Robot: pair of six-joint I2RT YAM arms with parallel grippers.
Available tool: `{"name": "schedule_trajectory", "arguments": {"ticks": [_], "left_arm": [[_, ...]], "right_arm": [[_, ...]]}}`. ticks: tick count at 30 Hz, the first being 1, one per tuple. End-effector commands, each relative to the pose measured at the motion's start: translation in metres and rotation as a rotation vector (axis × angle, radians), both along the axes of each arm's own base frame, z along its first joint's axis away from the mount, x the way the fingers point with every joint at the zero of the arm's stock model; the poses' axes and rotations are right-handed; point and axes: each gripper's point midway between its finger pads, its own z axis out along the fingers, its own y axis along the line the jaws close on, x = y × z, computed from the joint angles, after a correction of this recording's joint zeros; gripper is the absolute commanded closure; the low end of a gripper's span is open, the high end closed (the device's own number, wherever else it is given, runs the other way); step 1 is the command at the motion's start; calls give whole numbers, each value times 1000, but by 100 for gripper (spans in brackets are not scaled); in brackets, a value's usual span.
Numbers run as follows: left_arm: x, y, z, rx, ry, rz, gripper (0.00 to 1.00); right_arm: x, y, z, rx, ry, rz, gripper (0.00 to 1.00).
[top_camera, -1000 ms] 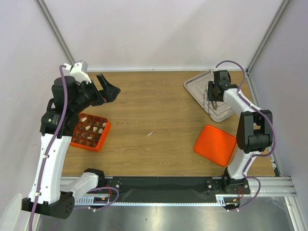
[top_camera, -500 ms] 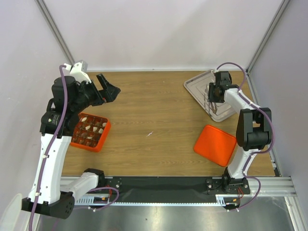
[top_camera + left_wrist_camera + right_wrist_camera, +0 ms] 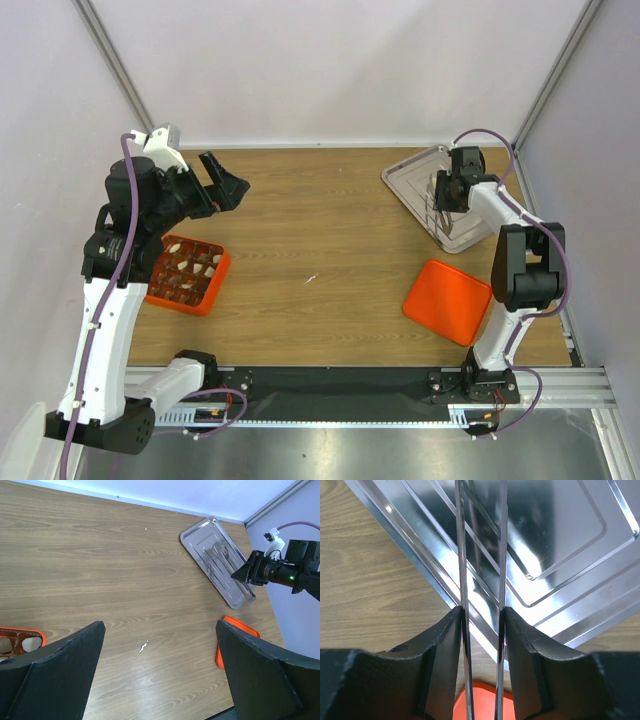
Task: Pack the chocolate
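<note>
The chocolate (image 3: 203,268), small dark brown and cream-white pieces, sits in the cells of the orange gridded box (image 3: 217,283) at the left. My left gripper (image 3: 224,186) is open and empty, held high above the table behind the box; in the left wrist view (image 3: 160,626) its jaws stand wide apart over bare wood, and a corner of the box (image 3: 19,631) shows. My right gripper (image 3: 446,196) holds the thin metal tongs (image 3: 461,555) over the metal tray (image 3: 410,172). The right wrist view (image 3: 481,612) shows both tong arms pinched between the fingers.
An orange lid (image 3: 448,300) lies flat at the right front, also showing in the left wrist view (image 3: 235,626) and below the tongs in the right wrist view (image 3: 482,705). The tray (image 3: 560,530) lies at the back right near the frame post. A small white scrap (image 3: 312,278) lies mid-table.
My right gripper with the tongs has barely moved over the tray. The left arm has barely moved.
</note>
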Motion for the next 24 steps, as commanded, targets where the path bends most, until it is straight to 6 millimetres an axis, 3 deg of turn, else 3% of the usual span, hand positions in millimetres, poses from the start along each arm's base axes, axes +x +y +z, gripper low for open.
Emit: {"name": "schedule_trajectory", "arguments": {"ticks": [1, 6, 10, 18, 24], "left_arm": [[2, 2, 25, -21, -70, 14, 0], [1, 3, 27, -18, -74, 16, 0], [0, 4, 30, -16, -81, 20, 0], [1, 4, 39, -21, -96, 21, 0], [5, 2, 38, -23, -90, 20, 0]], "right_arm": [[15, 1, 11, 18, -42, 5, 57], [15, 2, 10, 29, -37, 13, 59], [14, 3, 17, 33, -44, 16, 67], [4, 11, 68, 75, -127, 39, 65], [-6, 27, 82, 135, -131, 60, 66]]}}
